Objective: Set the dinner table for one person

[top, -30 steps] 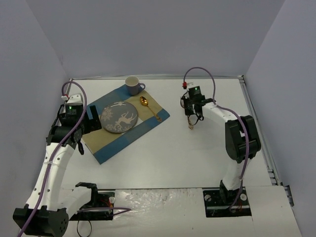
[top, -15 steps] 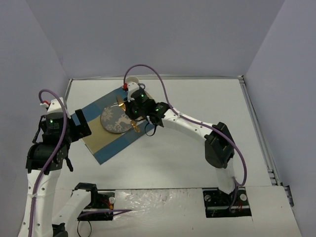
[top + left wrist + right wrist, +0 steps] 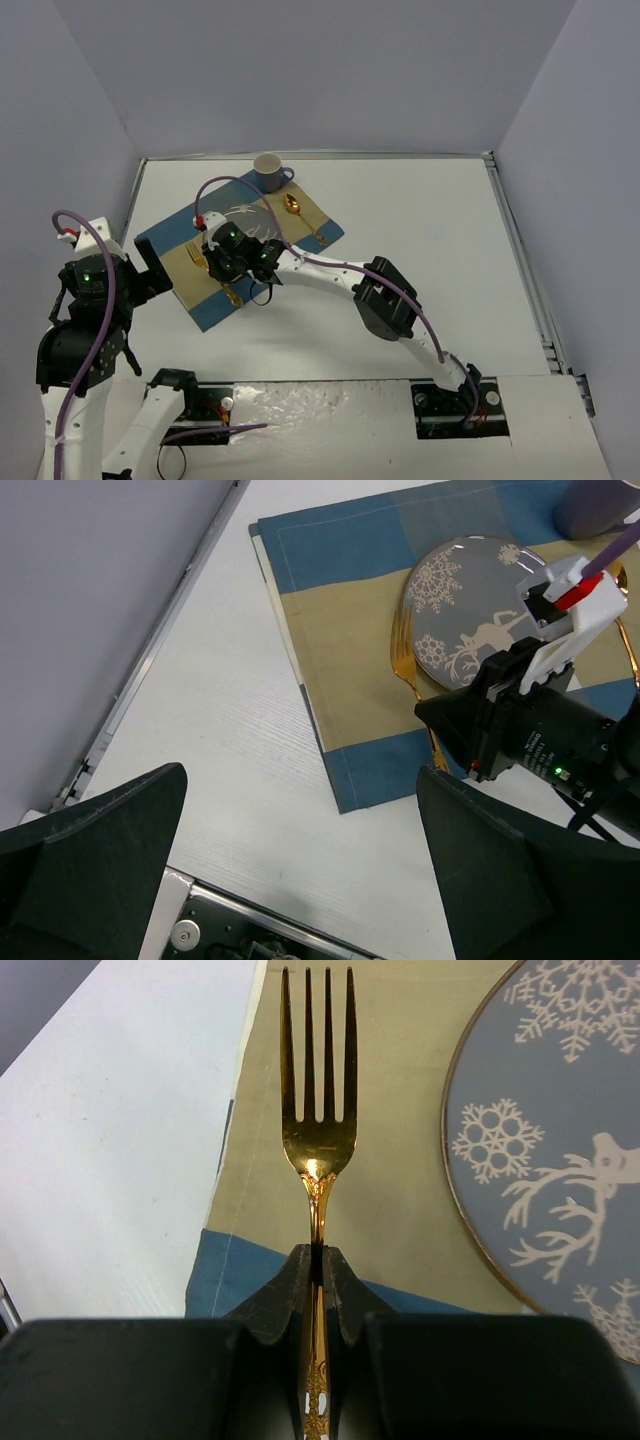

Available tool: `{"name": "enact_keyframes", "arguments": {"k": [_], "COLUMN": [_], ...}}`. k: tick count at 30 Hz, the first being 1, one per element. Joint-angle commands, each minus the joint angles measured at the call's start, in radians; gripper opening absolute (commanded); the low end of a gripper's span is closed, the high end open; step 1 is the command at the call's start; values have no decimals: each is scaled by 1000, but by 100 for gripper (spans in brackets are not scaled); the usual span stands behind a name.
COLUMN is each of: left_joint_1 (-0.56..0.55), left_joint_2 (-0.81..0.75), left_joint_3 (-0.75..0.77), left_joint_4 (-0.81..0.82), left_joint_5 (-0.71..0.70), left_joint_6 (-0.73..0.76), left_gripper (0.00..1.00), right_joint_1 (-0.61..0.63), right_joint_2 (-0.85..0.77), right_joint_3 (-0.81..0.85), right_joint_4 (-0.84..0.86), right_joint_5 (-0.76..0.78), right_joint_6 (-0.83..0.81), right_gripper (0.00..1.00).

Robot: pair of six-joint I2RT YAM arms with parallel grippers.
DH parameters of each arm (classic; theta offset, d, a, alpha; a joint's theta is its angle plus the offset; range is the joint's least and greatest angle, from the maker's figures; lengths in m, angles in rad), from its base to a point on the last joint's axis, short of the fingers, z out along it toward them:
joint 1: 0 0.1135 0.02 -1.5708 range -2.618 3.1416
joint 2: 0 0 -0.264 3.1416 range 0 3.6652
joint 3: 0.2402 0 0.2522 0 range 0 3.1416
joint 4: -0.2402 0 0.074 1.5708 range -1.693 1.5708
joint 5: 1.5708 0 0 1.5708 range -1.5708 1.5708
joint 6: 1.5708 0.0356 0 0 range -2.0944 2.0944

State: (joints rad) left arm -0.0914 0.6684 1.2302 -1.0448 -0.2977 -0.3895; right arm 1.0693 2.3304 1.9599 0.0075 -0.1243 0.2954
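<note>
My right gripper point(image 3: 222, 278) is shut on the handle of a gold fork point(image 3: 318, 1110). The fork is low over the tan band of the blue-and-tan placemat point(image 3: 180, 235), just left of the grey snowflake plate point(image 3: 560, 1140), tines pointing away from the gripper. In the left wrist view the fork's tines point(image 3: 402, 652) show beside the plate point(image 3: 470, 600). My left gripper point(image 3: 300, 880) is open and empty over the white dinner table point(image 3: 420, 230), near the mat's near-left corner. A gold spoon point(image 3: 300, 215) lies on the mat right of the plate.
A grey cup point(image 3: 268, 170) stands at the mat's far corner. The right arm point(image 3: 330, 270) stretches across the table's middle to the mat. A grey wall point(image 3: 90, 600) and a metal rail border the table on the left.
</note>
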Motion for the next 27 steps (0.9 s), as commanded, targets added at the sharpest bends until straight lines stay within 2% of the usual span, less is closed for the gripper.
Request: {"name": "enact_keyframes", "arguments": {"k": [1, 14, 27], "left_joint_1": [2, 2, 2], "left_joint_2": [10, 8, 5], "left_joint_3": [-13, -63, -75], "left_joint_4": [19, 38, 42], "left_joint_5": [-16, 11, 16], "left_joint_6": [-25, -35, -38], "left_gripper": [97, 97, 97], "right_joint_1": [7, 15, 18], "right_joint_2": [-2, 84, 154], "right_joint_3": [63, 67, 92], "right_joint_4": [152, 271, 303], "right_joint_5": [-26, -35, -43], "right_joint_6": [39, 51, 58], "right_gripper": [0, 0, 0]}}
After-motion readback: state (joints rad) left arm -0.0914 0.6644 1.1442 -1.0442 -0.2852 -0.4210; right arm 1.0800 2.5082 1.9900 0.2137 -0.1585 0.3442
